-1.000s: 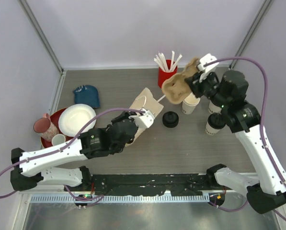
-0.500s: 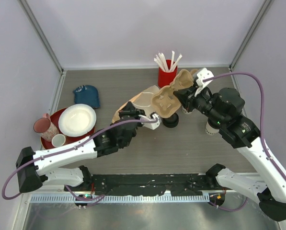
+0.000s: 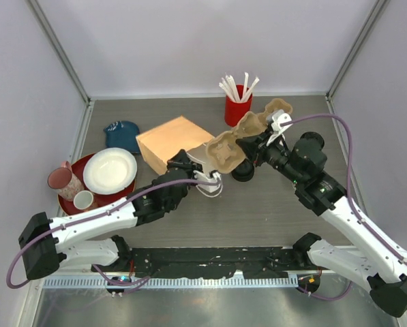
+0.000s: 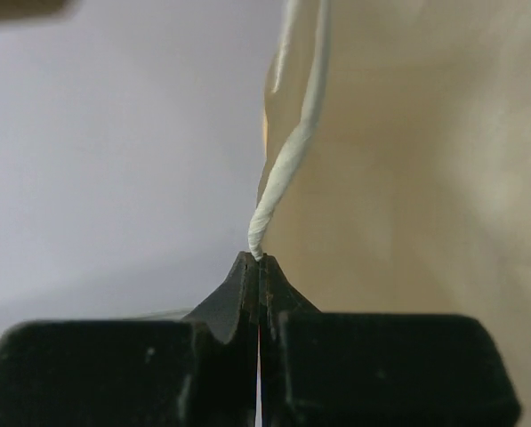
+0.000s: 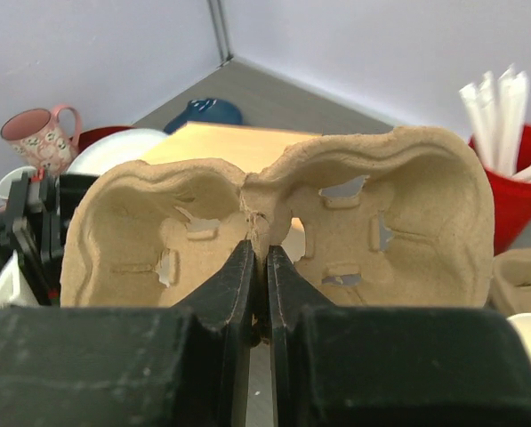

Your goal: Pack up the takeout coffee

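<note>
While the left tool (image 4: 259, 267) is pressed together on the white twisted handle (image 4: 287, 160) of the brown paper bag (image 3: 169, 139), the right tool (image 5: 258, 258) pinches the middle ridge of the pulp cup carrier (image 5: 158, 231). It holds the carrier lifted above the desk (image 3: 271, 211), close beside the bag. The takeout coffee cups stand on the desk, mostly hidden by the right arm in the top view.

Grey table (image 3: 258, 211) with red straw cup (image 3: 236, 110)
</note>
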Controlling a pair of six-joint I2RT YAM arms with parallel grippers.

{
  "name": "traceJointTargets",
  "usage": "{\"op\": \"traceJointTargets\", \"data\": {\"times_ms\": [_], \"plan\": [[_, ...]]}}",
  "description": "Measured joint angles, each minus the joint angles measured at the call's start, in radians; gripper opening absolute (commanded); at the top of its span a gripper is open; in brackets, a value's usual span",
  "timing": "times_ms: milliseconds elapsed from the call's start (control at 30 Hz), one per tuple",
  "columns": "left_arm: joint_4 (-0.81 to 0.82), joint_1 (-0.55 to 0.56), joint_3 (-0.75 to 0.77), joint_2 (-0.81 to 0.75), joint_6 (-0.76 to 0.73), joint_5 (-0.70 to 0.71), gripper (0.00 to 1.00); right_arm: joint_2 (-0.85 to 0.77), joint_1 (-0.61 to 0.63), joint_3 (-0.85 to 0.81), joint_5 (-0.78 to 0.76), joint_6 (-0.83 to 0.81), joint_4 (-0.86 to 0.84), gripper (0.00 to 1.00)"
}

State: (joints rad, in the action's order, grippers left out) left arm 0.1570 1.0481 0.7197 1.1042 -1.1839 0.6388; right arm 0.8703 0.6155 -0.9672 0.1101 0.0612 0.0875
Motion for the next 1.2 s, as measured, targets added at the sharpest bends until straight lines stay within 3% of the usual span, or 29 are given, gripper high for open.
{"op": "traceJointTargets", "data": {"times_ms": [200, 400, 733, 1000, 1200], "plan": [[-0.248, 0.000, 0.147, 0.047, 0.348, 0.042, 0.00, 0.000, -0.001, 0.215, 0.046, 0.060, -0.210, 0.01], [-0.391, 0.000, 0.166, 0.034, 0.576, 0.053, 0.00, -0.039, 0.001, 0.349, 0.080, 0.097, -0.354, 0.01], [-0.511, 0.000, 0.173, -0.003, 0.789, 0.040, 0.00, 0.039, 0.020, 0.488, 0.149, 0.098, -0.597, 0.01], [-0.529, -0.002, 0.177, -0.093, 0.816, 0.017, 0.00, -0.034, 0.006, 0.524, 0.212, 0.024, -0.596, 0.01], [-0.536, -0.003, 0.198, -0.060, 0.828, 0.013, 0.00, -0.003, 0.026, 0.535, 0.231, 0.035, -0.623, 0.01]]}}
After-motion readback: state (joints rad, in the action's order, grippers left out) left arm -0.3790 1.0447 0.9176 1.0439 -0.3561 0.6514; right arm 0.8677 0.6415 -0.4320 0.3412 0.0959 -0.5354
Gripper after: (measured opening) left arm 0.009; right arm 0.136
